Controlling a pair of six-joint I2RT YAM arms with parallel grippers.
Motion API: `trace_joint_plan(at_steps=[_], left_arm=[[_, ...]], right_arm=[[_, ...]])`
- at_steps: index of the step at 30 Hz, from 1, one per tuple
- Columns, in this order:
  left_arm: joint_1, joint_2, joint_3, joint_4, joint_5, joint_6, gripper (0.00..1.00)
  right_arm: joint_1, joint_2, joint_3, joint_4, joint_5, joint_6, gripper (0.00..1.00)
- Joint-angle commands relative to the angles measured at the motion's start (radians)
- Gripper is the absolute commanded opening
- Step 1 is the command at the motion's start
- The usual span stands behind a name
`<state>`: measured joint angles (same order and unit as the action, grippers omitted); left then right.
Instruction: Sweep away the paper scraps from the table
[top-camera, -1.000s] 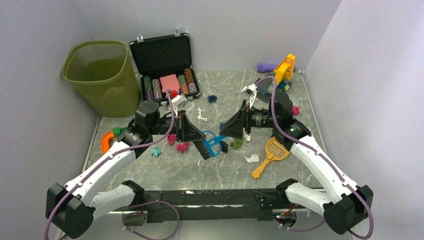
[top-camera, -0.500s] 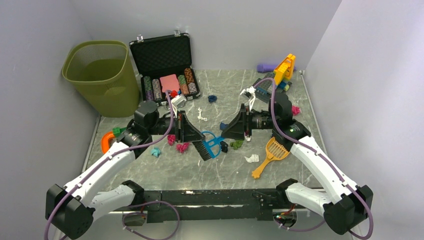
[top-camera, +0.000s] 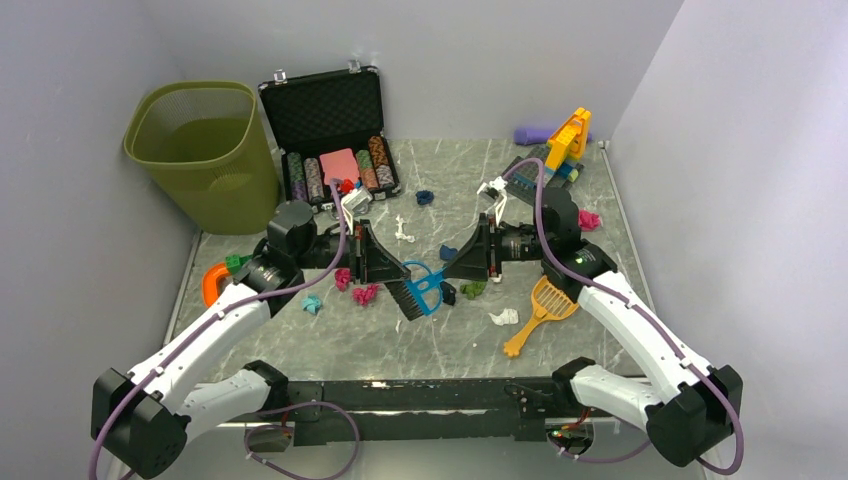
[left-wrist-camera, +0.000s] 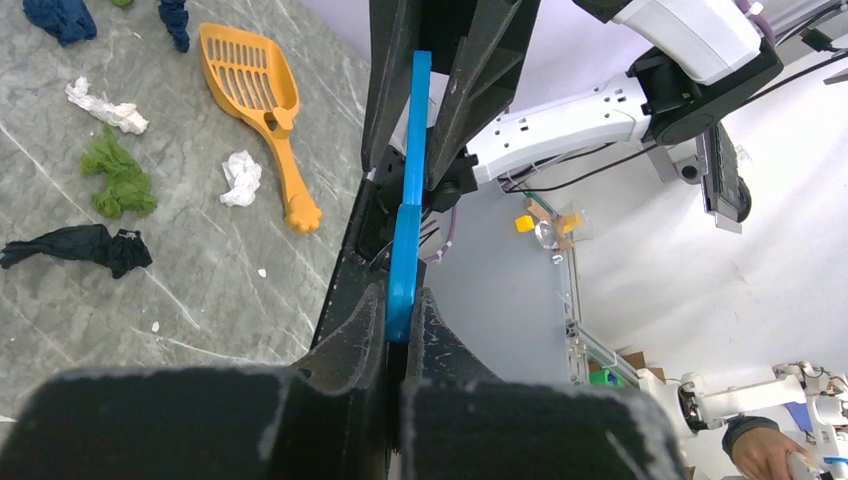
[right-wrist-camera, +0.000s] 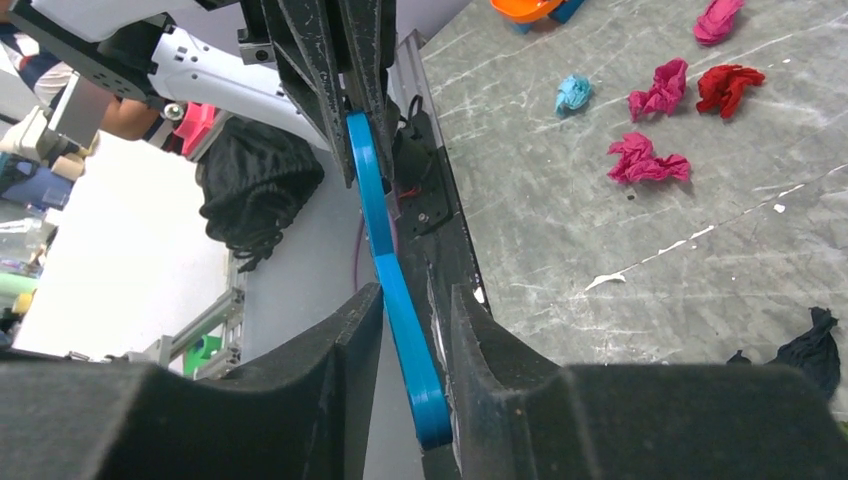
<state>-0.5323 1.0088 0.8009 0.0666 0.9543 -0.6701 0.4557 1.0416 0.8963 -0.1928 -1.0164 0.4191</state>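
— At the centre of the table (top-camera: 400, 345), what holds the blue hand brush (left-wrist-camera: 405, 230)?
— Your left gripper (left-wrist-camera: 402, 300) clamps its handle; your right gripper (right-wrist-camera: 415, 300) straddles it, grip unclear; paper scraps (top-camera: 362, 293) lie loose at its 9, 3 and 5 o'clock.

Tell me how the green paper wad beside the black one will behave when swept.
The green paper wad looks loosely crumpled and frayed, so probably very light and soft. On the smooth table it should slide easily. Its ragged shape suggests tumbling or snagging rather than rolling.
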Motion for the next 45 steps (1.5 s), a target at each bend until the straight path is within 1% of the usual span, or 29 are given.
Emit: trace_joint_plan(at_steps=[1,6,7,8,9,10,11,12,13,14,15,17,18,20,22,25,27,29,32,34,36,40,43,45], left_arm=[[0.003,-0.002,0.021,0.055,0.037,-0.01,0.0],[0.003,0.002,0.017,0.064,0.039,-0.013,0.0],[0.004,0.002,0.017,0.062,0.037,-0.011,0.0],[0.003,0.002,0.017,0.06,0.035,-0.009,0.0],[0.004,0.003,0.017,0.059,0.033,-0.009,0.0],[0.003,0.004,0.018,0.054,0.029,-0.007,0.0],[0.004,0.004,0.02,0.045,0.021,0.0,0.0],[0.005,0.005,0.026,0.018,0.007,0.01,0.04],[0.009,0.005,0.036,-0.021,-0.015,0.028,0.19],[0.013,0.004,0.046,-0.072,-0.047,0.049,0.37],[0.02,0.0,0.056,-0.128,-0.086,0.073,0.57],[0.027,-0.019,0.073,-0.22,-0.204,0.121,0.94],[0.029,-0.03,0.081,-0.264,-0.261,0.145,0.99],[0.029,-0.045,0.101,-0.345,-0.374,0.199,0.99],[0.029,-0.055,0.11,-0.387,-0.459,0.235,0.99],[0.013,-0.047,0.085,-0.369,-0.534,0.251,0.99],[-0.065,-0.015,0.084,-0.356,-0.623,0.261,0.99],[-0.173,0.042,0.105,-0.345,-0.73,0.276,1.0],[-0.314,0.147,0.14,-0.285,-0.819,0.276,0.99],[-0.407,0.222,0.173,-0.261,-0.885,0.295,0.99],[-0.489,0.304,0.221,-0.254,-0.942,0.322,0.97],[-0.616,0.481,0.32,-0.209,-0.992,0.367,0.93],[-0.673,0.585,0.372,-0.122,-0.984,0.384,0.87],[-0.709,0.65,0.395,-0.03,-0.99,0.398,0.84]], right_arm=[[0.011,-0.004,-0.002,0.058,-0.036,0.002,0.33],[0.017,-0.004,-0.002,0.065,-0.038,0.006,0.23],[0.018,-0.003,-0.002,0.068,-0.041,0.008,0.19],[0.02,-0.004,-0.001,0.069,-0.043,0.009,0.13],[0.021,-0.003,0.0,0.068,-0.045,0.01,0.04],[0.02,-0.003,0.004,0.06,-0.04,0.006,0.0],[0.02,-0.005,0.009,0.048,-0.033,0.0,0.0],[0.021,-0.006,0.013,0.033,-0.023,-0.007,0.0],[0.021,-0.009,0.021,0.007,-0.003,-0.015,0.0],[0.021,-0.011,0.032,-0.026,0.028,-0.028,0.0],[0.02,-0.012,0.048,-0.071,0.073,-0.048,0.0],[0.02,-0.012,0.101,-0.189,0.238,-0.086,0.0],[0.021,-0.009,0.12,-0.239,0.33,-0.098,0.0],[0.021,-0.004,0.161,-0.325,0.514,-0.104,0.0],[0.02,0.005,0.201,-0.406,0.719,-0.082,0.0],[0.021,0.032,0.281,-0.528,1.081,-0.049,0.0],[0.019,0.056,0.33,-0.596,1.293,-0.028,0.0],[0.021,0.076,0.362,-0.642,1.478,-0.023,0.0],[0.019,0.095,0.391,-0.707,1.72,0.013,0.0],[0.015,0.086,0.395,-0.721,1.822,0.031,0.0],[-0.008,0.072,0.4,-0.736,1.868,0.047,0.0],[-0.085,0.022,0.405,-0.753,1.891,0.073,0.0],[-0.164,-0.029,0.397,-0.752,1.891,0.083,0.0],[-0.202,-0.064,0.39,-0.75,1.906,0.092,0.0]])
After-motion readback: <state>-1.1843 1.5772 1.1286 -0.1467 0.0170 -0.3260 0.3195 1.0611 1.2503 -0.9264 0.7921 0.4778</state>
